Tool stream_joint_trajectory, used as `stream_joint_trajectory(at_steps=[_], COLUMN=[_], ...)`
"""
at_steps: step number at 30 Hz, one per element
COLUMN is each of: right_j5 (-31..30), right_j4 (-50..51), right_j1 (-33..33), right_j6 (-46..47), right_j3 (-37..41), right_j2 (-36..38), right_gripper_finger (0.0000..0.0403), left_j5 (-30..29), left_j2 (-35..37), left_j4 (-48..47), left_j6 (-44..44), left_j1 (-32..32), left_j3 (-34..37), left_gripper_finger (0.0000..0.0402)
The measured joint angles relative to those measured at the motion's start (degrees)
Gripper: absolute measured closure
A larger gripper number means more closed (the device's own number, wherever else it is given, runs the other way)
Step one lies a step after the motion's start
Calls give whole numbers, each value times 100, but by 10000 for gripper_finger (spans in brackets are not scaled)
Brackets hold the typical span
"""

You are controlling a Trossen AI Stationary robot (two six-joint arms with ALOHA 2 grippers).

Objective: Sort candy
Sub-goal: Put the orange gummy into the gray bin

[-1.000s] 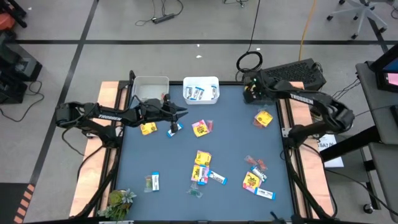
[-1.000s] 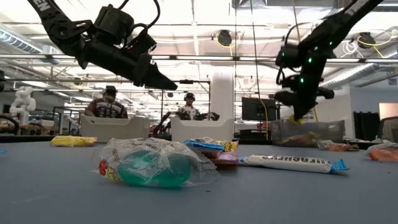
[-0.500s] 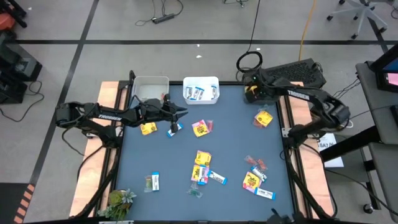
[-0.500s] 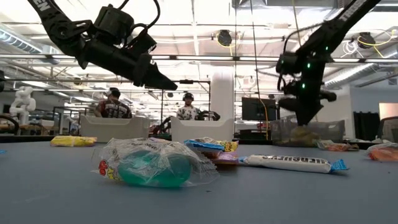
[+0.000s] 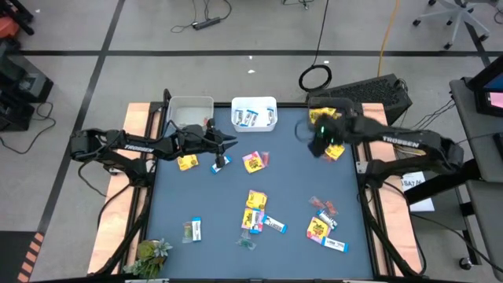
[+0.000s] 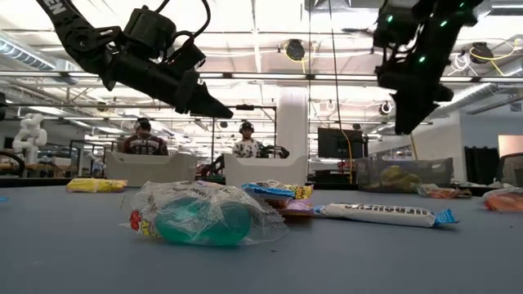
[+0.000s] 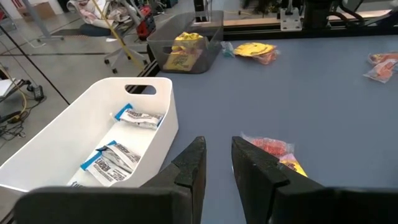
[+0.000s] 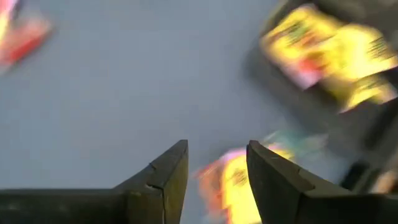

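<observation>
Blue matting covers the table (image 5: 204, 196), with candy (image 5: 253, 211) scattered mostly across its middle and right; blue-and-white bars already lie in the white bin (image 5: 254, 114) at the far edge, yellow packets in the grey bin (image 7: 184, 46). Left gripper (image 5: 228, 140) hovers just beside the white bin, fingers narrowly parted and empty. Right gripper (image 8: 214, 180) hangs over a yellow packet (image 5: 333, 149) near the right rail, fingers spread and grasping nothing. Wrappers look light, crinkly and slippery — best pinched across the flat middle, not the loose ends.
</observation>
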State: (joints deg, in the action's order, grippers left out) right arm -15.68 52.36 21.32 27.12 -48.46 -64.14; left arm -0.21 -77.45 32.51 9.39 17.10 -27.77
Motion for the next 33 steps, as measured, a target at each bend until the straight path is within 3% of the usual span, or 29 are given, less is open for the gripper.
stream_joint_trajectory(at_steps=[11, 19, 24, 33], right_j5=[1210, 1679, 2016, 2151], right_j4=[6, -279, -435, -765], right_j1=[-2685, -3938, -4332, -4316], right_j6=[2346, 3760, 3981, 3827], right_j3=[332, 332, 332, 332], right_j2=[-256, -783, -1333, -2173], right_gripper_finger=[245, 236, 236, 236], left_j5=[112, 170, 170, 170], left_j2=[0, 0, 0, 0], left_j4=[-2, -67, -57, -44], left_j6=[44, 50, 166, 190], left_j1=[0, 1, 13, 13], left_j3=[0, 0, 0, 0], left_gripper_finger=[318, 318, 318, 318])
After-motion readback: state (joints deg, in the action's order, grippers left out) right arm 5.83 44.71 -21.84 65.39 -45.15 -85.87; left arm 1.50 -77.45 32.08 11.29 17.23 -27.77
